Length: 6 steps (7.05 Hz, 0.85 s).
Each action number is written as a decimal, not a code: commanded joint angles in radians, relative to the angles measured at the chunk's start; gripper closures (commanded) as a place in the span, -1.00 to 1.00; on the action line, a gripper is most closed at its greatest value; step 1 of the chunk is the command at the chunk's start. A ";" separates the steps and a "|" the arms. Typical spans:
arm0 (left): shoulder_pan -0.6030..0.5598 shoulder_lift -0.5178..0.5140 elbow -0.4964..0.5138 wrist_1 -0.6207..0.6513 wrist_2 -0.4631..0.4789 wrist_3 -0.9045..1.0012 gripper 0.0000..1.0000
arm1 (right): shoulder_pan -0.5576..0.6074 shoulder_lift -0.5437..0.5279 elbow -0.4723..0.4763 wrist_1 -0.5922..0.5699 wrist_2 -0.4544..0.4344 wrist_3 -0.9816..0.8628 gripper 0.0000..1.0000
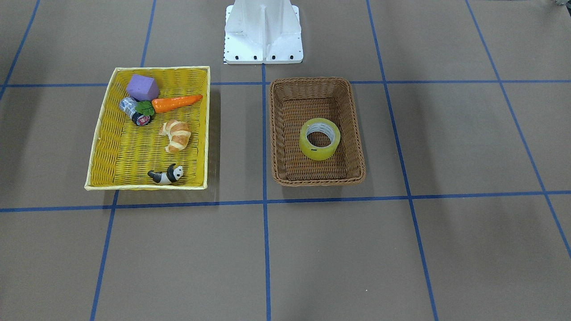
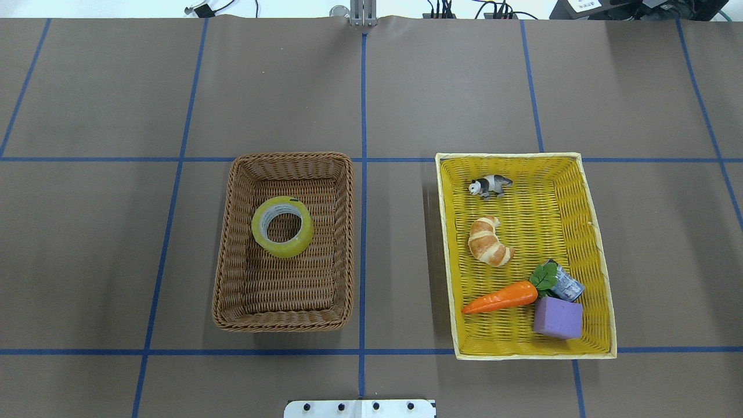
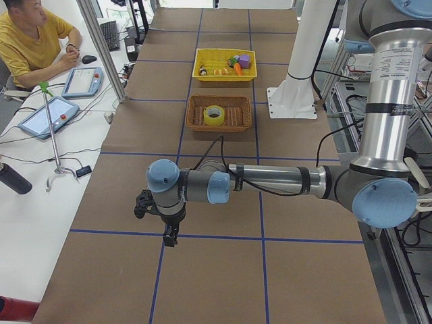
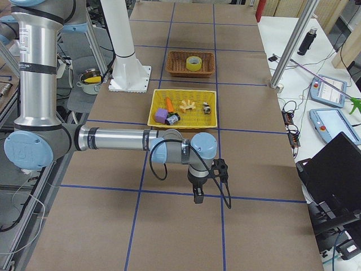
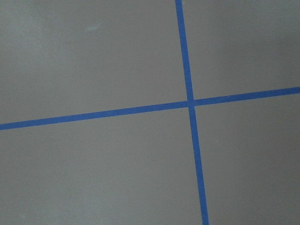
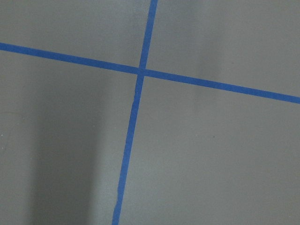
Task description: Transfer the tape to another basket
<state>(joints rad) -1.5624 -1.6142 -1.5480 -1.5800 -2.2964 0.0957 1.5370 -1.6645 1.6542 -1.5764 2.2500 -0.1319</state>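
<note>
The yellow translucent tape (image 1: 318, 154) lies flat inside the brown wicker basket (image 1: 312, 81), toward its half away from the robot's base. It also shows in the overhead view (image 2: 284, 249) in that basket (image 2: 290, 157). The yellow woven basket (image 1: 99, 133) stands beside it on the robot's right. My left gripper (image 3: 170, 237) hangs low over the bare table, far from both baskets on the left. My right gripper (image 4: 198, 197) hangs low over the table far to the right. I cannot tell whether either is open or shut. Both wrist views show only the brown table with blue tape lines.
The yellow basket (image 2: 540, 197) holds a croissant (image 2: 490, 241), a carrot (image 2: 500, 298), a purple block (image 2: 558, 318), a sushi-roll toy (image 2: 566, 286) and a panda figure (image 2: 490, 185). The white robot base (image 1: 263, 31) stands behind the baskets. An operator (image 3: 30, 40) sits at a side desk.
</note>
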 commanded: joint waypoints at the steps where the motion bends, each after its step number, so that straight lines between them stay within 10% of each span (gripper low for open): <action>1: 0.001 0.005 -0.003 0.000 0.000 -0.001 -1.00 | 0.002 -0.043 -0.005 0.003 -0.019 -0.011 -1.00; 6: -0.001 0.007 0.000 0.002 0.000 -0.001 -1.00 | 0.023 -0.046 0.018 0.001 -0.010 -0.005 -1.00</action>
<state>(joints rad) -1.5629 -1.6081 -1.5475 -1.5796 -2.2964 0.0951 1.5583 -1.7121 1.6708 -1.5753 2.2393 -0.1400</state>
